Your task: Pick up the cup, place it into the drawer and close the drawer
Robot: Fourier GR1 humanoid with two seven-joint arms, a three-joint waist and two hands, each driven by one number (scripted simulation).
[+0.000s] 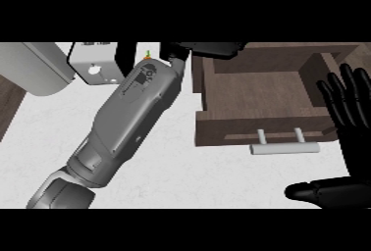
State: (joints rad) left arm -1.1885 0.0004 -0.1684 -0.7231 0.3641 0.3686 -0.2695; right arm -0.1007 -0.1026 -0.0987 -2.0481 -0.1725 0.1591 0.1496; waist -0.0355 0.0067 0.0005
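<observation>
Along the counter's (167,166) far left corner: one large grey rounded casing (39,68), and just beside it one small white box (94,61) with a round hole in its face.

Left of centre: one grey left forearm (130,117), laid slantwise from the near left edge up toward the far edge, wrist highest. At its tip, one black left hand (210,49), poised over the drawer's far left corner and cut off by the view's upper limit. Open or closed: cannot tell. Anything held: cannot tell.

Cup: not to be made out anywhere on the counter or on the visible drawer floor; possibly hidden by the left hand, cannot tell.

Right of centre: one brown wooden drawer (246,125), pulled open, floor bare where visible. On its front panel, one pale bar handle (285,148) on two short posts.

At the right edge: one black right hand (358,152), resting, fingers straight and pointing toward the far edge, thumb stretched out leftward near the near edge. Wide open, holding nothing, overlapping the drawer's right wall in the view.
</observation>
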